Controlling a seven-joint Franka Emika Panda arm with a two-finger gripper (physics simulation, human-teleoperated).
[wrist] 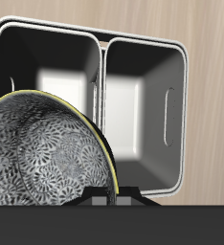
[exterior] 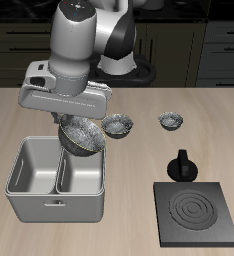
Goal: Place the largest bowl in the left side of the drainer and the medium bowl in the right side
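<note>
Gripper was clamped on the largest bowl, holding it tilted, off the table, over the back rim of the drainer. In the wrist view the bowl filled the foreground with both drainer compartments open beyond it, nothing in either. The bowl hung above the compartment nearer the stove plate. Medium bowl sat on the table just behind the drainer, close to the held bowl. Smallest bowl sat farther along, well apart. A black knob stood behind the stove plate.
</note>
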